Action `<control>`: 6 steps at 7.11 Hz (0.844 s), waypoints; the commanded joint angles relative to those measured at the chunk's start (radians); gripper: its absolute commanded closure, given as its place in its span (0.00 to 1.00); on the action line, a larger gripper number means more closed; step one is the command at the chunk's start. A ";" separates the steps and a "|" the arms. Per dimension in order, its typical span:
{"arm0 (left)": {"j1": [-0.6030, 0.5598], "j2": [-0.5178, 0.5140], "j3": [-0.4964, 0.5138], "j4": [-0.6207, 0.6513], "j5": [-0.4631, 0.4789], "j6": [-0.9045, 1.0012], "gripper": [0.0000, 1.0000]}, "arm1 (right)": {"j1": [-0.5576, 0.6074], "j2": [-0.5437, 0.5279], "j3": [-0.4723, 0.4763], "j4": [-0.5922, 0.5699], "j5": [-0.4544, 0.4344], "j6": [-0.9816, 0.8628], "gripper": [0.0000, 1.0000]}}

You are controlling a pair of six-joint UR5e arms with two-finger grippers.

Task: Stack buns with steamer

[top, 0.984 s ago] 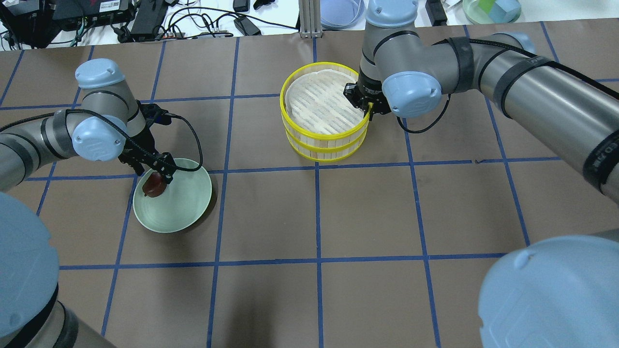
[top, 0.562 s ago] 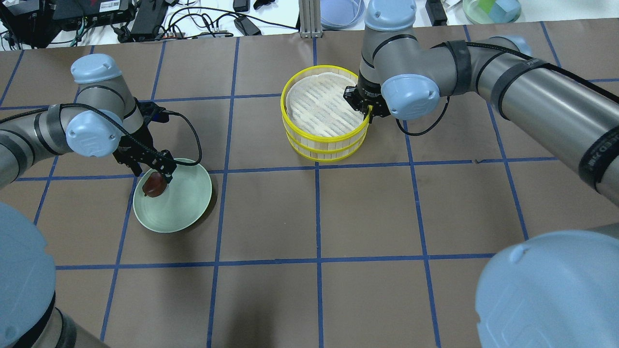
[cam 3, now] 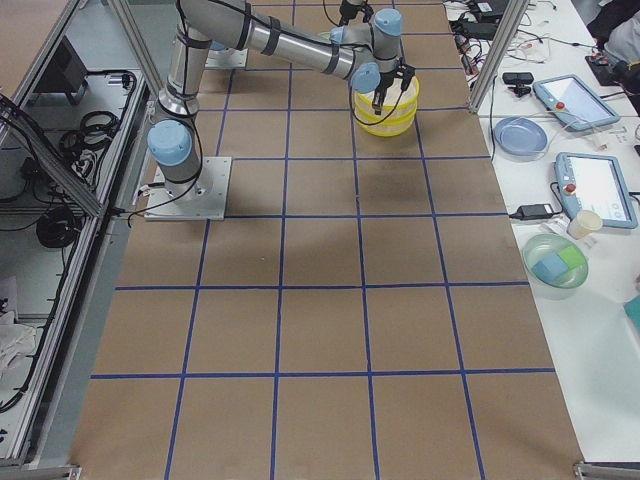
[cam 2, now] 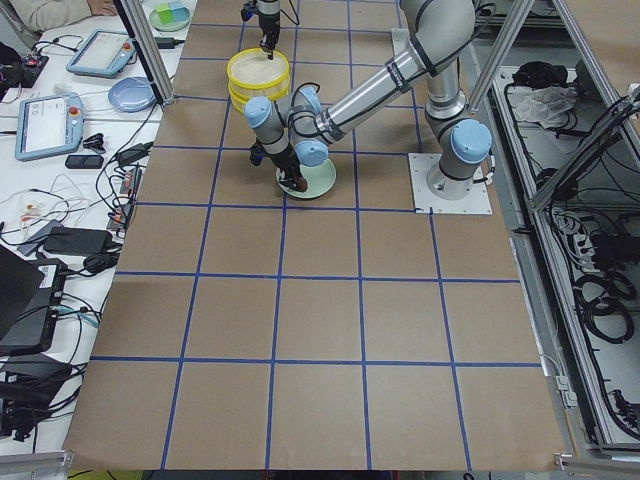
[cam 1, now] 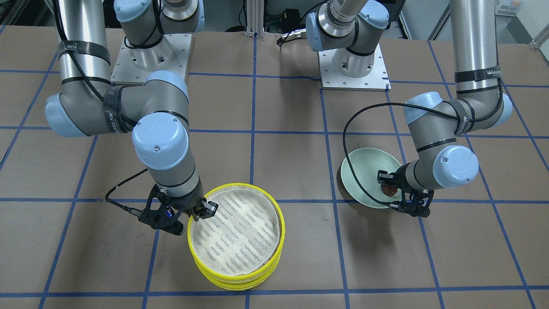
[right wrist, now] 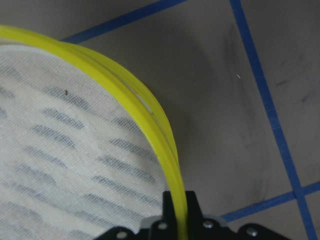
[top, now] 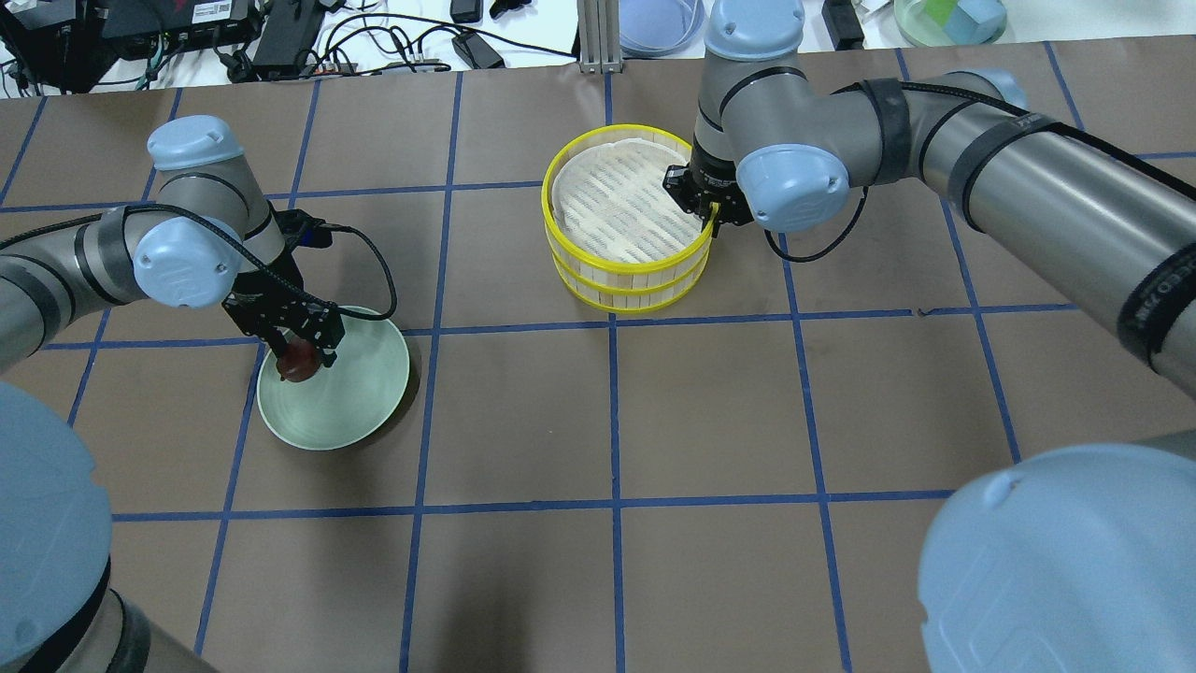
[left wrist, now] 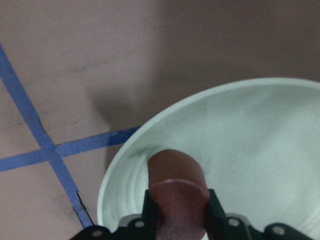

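The dark reddish-brown bun sits at the left inside edge of the pale green plate. My left gripper is down over it, and in the left wrist view its fingers are closing on the bun. The steamer is two yellow-rimmed trays stacked at the table's centre back, with the top mesh liner bare. My right gripper is shut on the top tray's rim at its right side. The cream-white bun is not in view.
Cables, a blue plate and a green bowl with blocks lie on the white bench beyond the table's far edge. Blue tape lines grid the brown tabletop. Both arm bases stand at the near edge.
My left gripper has turned and come down from the plate's back rim onto the brown bun, and its fingers are now closing on it. The right gripper and the steamer have barely shifted.
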 commanded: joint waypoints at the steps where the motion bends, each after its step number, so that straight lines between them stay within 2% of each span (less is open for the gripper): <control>1: 0.001 0.012 0.014 -0.009 0.001 -0.016 1.00 | 0.000 0.001 0.000 -0.003 0.000 0.000 1.00; 2: 0.001 0.016 0.026 -0.023 0.000 -0.027 1.00 | 0.000 0.003 0.000 -0.033 -0.001 0.000 1.00; 6: -0.036 0.074 0.161 -0.135 -0.003 -0.227 1.00 | -0.002 0.009 0.002 -0.033 -0.016 -0.006 1.00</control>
